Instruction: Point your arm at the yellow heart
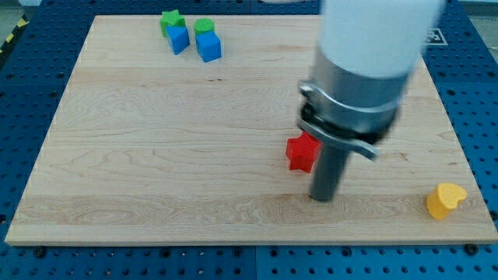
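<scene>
The yellow heart [445,200] lies on the wooden board [156,155] near its lower right corner. My tip [321,197] rests on the board left of the heart, with a wide gap between them. A red star-shaped block [301,152] sits just up and left of my tip, close to the rod. The arm's grey and white body hides the board above the rod.
At the view's top left stand a green block [170,20] with a blue block [179,39] below it, and a green block [204,26] with a blue cube [208,47] below it. A blue pegboard table surrounds the board.
</scene>
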